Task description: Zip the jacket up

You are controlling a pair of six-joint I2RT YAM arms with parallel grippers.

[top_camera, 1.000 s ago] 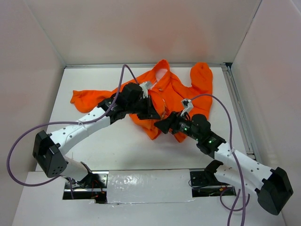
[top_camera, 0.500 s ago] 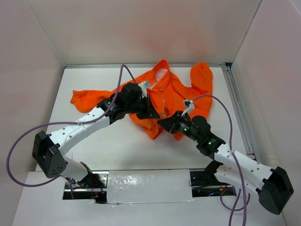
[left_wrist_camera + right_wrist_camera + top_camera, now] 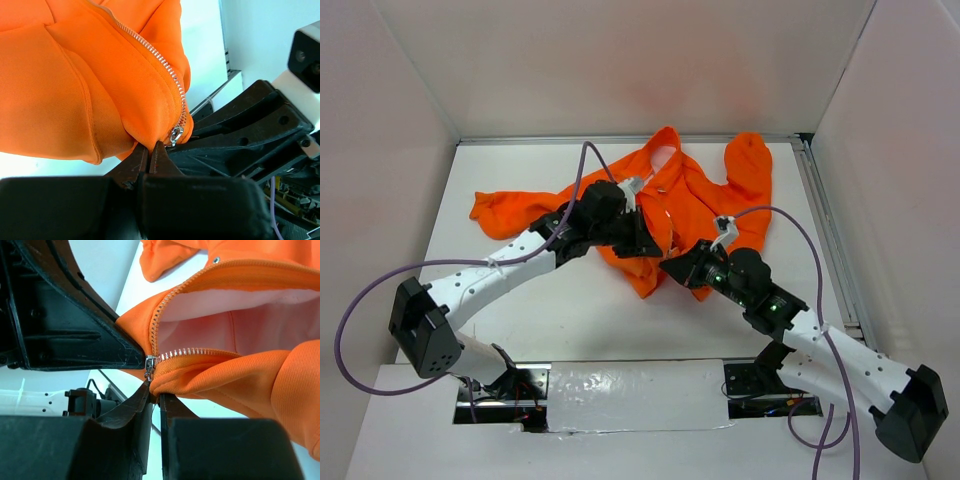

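The orange jacket lies spread at the back of the white table, part open, with pale lining showing. My left gripper is shut on the jacket's bottom hem, just beside the silver zipper slider. My right gripper faces it from the other side. Its jaws stand almost together, pinching the other hem edge right under the slider. The zipper teeth run in a single row above the slider in the left wrist view. They run apart in the right wrist view.
One sleeve stretches left, the other lies at the back right. A metal rail runs along the table's right edge. White walls enclose three sides. The two gripper bodies nearly touch over the hem.
My right gripper has gone from wide open to nearly shut on the hem by the slider. The left gripper has kept its grip and barely moved.
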